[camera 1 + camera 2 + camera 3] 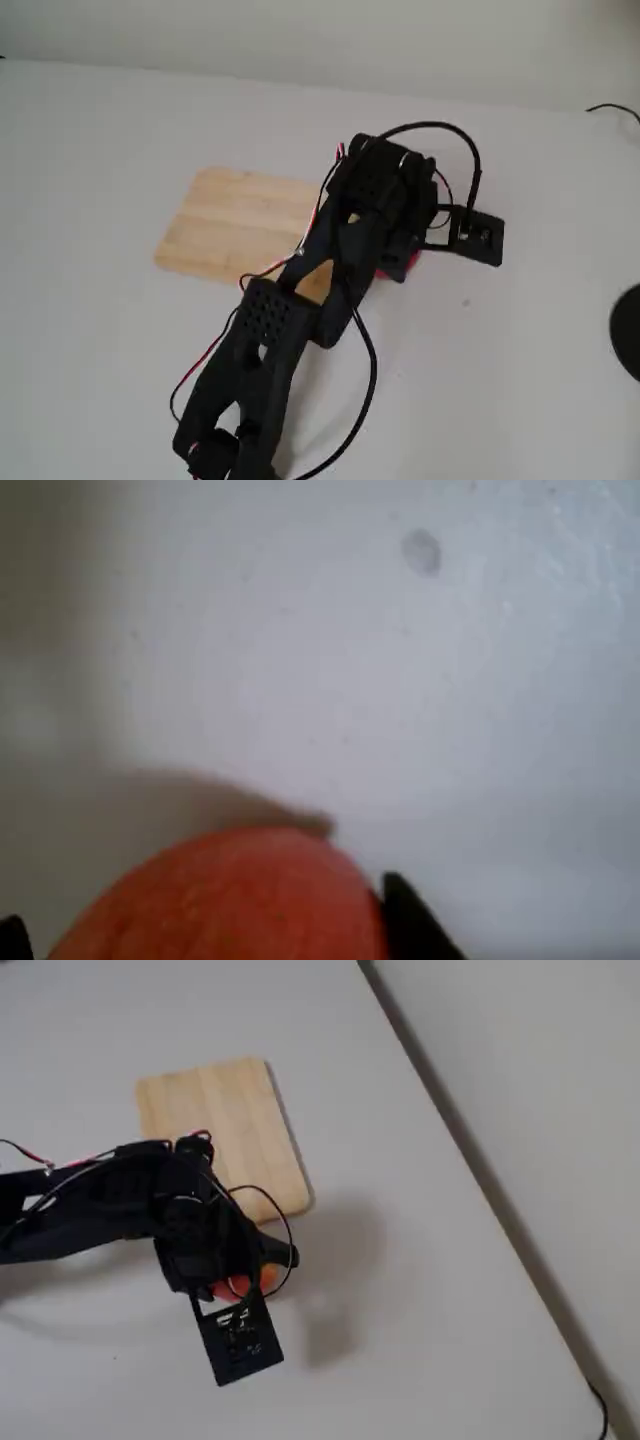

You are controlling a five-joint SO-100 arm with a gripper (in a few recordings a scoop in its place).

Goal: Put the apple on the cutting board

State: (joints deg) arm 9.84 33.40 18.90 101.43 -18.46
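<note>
White table (90,150): claw (245,1282) grips the apple (225,900) beside the cutting board (225,1120), stem direction hidden.

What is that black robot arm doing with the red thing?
The arm's end effector is down around a red apple; in the wrist view a black finger shows at each side of it, above the white table. Whether it is squeezing the apple yet is hard to tell. The wooden cutting board lies bare just beside the arm, with the apple off its edge in a fixed view. So the apple has not reached the board.
</note>
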